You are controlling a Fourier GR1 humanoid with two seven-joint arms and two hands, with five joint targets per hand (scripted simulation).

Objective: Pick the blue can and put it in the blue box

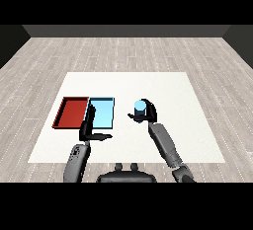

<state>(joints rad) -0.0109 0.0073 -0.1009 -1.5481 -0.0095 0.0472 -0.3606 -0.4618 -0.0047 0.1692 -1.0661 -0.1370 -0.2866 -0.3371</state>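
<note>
The blue can [140, 107] stands upright in my right hand [147, 115], whose fingers and thumb curl round it, right of the trays over the table's middle. The light blue tray [102, 113] lies left of the can with nothing in it. My left hand [89, 128] hovers at the light blue tray's near left corner, fingers straight and pointing away, thumb out to the right.
A red tray [71, 112] lies against the light blue tray's left side. The white table [173, 95] stretches bare to the right and far side.
</note>
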